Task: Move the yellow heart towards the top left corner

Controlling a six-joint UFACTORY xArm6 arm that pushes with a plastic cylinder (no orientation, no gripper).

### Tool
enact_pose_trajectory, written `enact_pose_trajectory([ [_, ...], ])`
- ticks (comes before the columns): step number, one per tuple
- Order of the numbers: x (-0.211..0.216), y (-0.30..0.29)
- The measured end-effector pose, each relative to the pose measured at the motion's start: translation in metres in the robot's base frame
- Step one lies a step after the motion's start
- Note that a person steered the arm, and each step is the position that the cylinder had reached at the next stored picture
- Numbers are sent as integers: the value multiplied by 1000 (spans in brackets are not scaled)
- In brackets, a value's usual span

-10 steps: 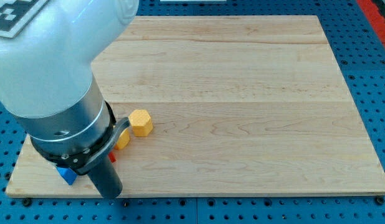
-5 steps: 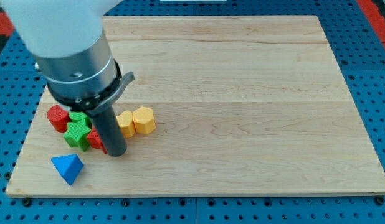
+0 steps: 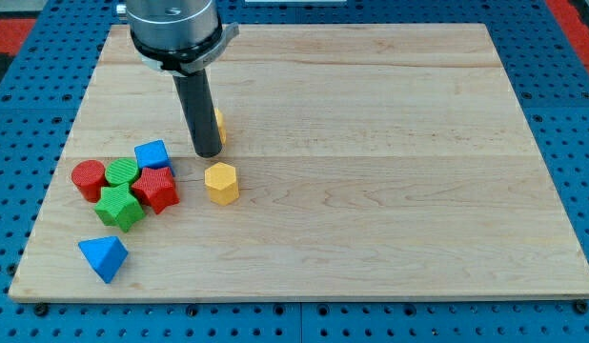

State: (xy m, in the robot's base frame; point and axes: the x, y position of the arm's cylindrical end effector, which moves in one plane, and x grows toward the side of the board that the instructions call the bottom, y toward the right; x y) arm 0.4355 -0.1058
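Observation:
The yellow heart (image 3: 219, 125) lies left of the board's middle and is mostly hidden behind my rod; only its right edge shows. My tip (image 3: 208, 152) rests on the board touching the heart's lower left side. A yellow hexagon block (image 3: 221, 182) lies just below the tip, apart from it.
A cluster sits at the view's left: a blue block (image 3: 152, 154), a red cylinder (image 3: 88, 179), a green cylinder (image 3: 123, 173), a red star (image 3: 158, 188) and a green star (image 3: 119, 206). A blue pyramid (image 3: 104, 256) lies near the bottom left corner. The wooden board (image 3: 390, 143) sits on a blue pegboard.
My rod moved up the board from the bottom left, pushing the yellow heart up and away from the yellow hexagon. The blue block and the red star are uncovered now.

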Motion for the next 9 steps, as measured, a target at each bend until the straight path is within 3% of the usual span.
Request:
enact_pose_trajectory([
  [1,-6,10],
  [3,-72,18],
  [5,-101,-104],
  [6,-152,-85],
  [9,-171,-82],
])
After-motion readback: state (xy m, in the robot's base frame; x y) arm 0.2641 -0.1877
